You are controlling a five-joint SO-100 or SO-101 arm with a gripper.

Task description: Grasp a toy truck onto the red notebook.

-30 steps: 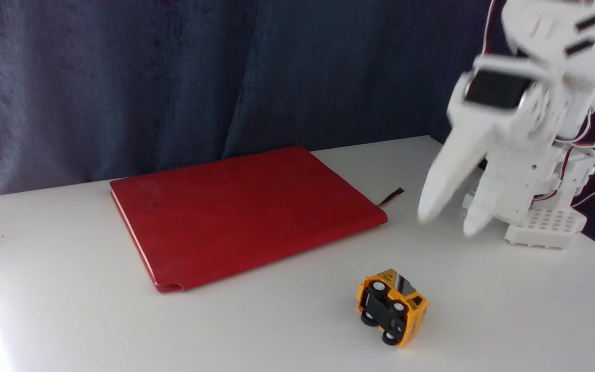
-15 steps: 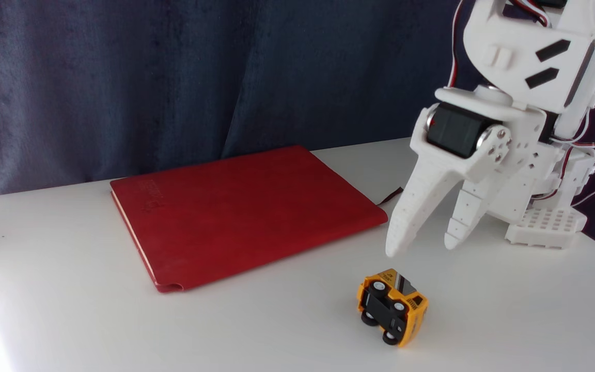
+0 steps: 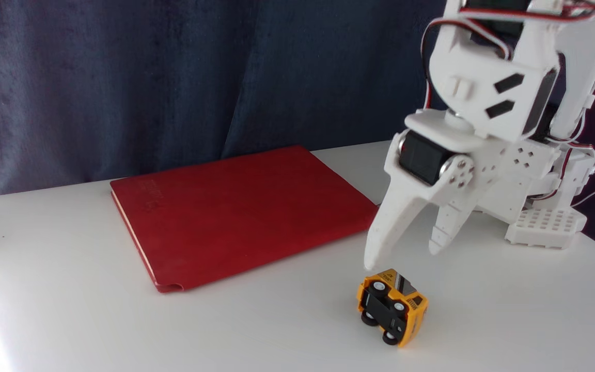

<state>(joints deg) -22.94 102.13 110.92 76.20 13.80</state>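
Presently the red notebook (image 3: 240,214) lies flat, bare. My gripper (image 3: 403,258), jaws spread and empty, has descended from two o'clock to just above the toy truck (image 3: 391,306), tipped on its side at the notebook's four o'clock. Grasp pending.

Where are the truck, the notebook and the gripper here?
truck (image 3: 392,306), fixed view: its black underside, facing the camera.
notebook (image 3: 235,212), fixed view: middle of its red cover.
gripper (image 3: 401,257), fixed view: the gap between its two white fingertips.
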